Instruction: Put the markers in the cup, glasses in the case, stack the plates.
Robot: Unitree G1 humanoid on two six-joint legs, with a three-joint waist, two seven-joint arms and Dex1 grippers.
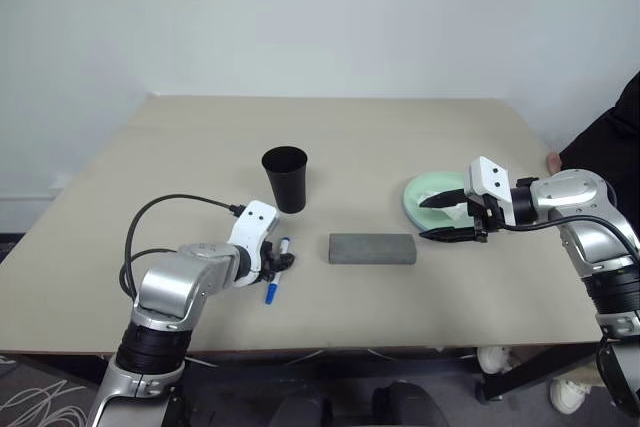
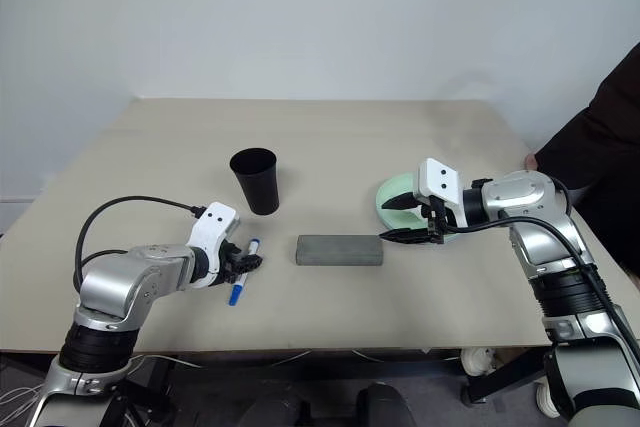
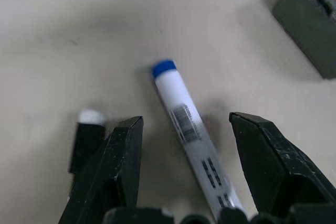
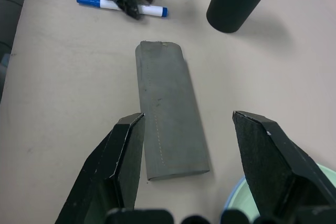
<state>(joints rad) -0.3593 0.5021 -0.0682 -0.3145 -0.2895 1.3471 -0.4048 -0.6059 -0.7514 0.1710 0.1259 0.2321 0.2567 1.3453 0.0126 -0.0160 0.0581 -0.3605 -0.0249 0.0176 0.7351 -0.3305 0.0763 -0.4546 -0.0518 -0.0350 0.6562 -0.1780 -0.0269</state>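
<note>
The slim white-barrelled marker (image 3: 186, 124) has a blue cap, a blue end and black printed barcode markings along its barrel. The tapered plastic cup (image 1: 286, 178) is plain black. The flat rectangular case (image 1: 372, 248) is uniform grey. The round plastic plate (image 1: 424, 193) is pale mint green. The wooden table top (image 1: 200, 147) is plain beige.

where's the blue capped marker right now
The blue-capped marker lies flat on the table at the robot's left, between the open fingers of the left hand, in front of the black cup and left of the grey case.
</note>
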